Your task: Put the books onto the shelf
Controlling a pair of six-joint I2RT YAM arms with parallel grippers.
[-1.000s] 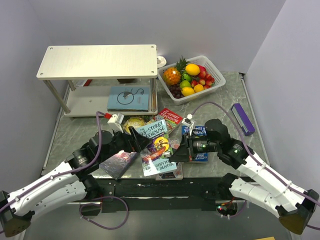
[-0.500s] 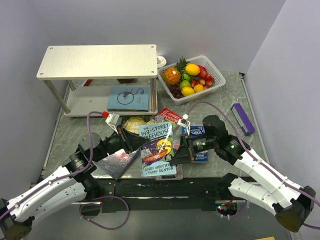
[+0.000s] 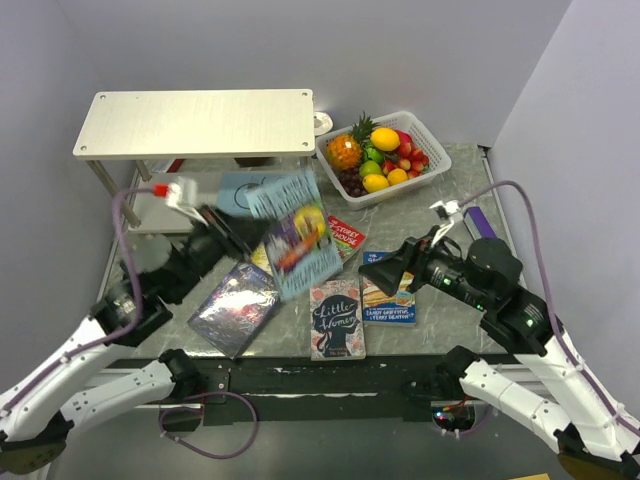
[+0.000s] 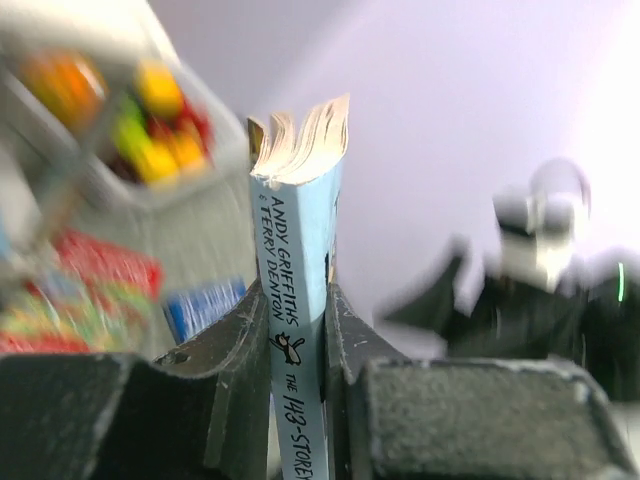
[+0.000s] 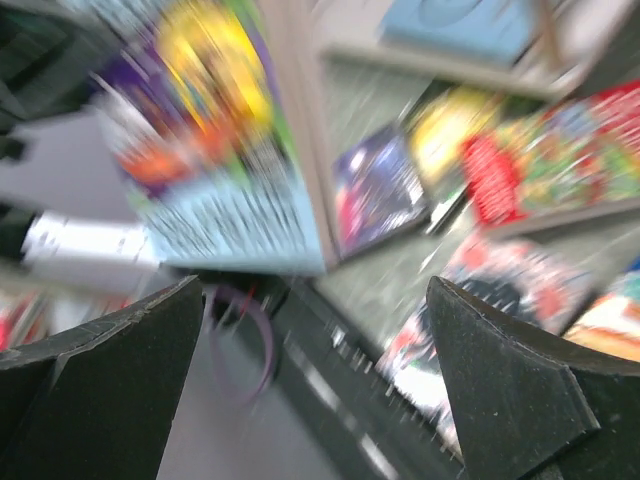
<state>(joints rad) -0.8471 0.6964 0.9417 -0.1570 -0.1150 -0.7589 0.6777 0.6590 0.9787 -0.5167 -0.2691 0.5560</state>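
Held bk: the light blue Treehouse book is up in the air, tipped, over the middle of the table
L gripper: the left gripper is clamped tight on that bk; the wrist view shows its spine squeezed between both fingers
Bk vs L gripper: in the top view the bk sticks out at 3 o'clock from the jaws, loose pages fanned at the far end
R gripper: the right gripper has its fingers wide apart w/ nothing in them, at 4 o'clock of the held bk, well apart
Shelf: the shelf is near, at 11 o'clock of the held bk; a pale blue book lies on its low board
Other bks: Little Women at 6 o'clock, galaxy book at 7, dark blue Treehouse book at 4, red Treehouse book just beside at 3, all flat on the table
How it handles: I think thin, light & bendy, so it can flop when held by one edge; the cover looks smooth, may slip
Where to hold: spine side, prob the stiffest part, w/ a deep bite
Not a bk: fruit basket at 1 o'clock
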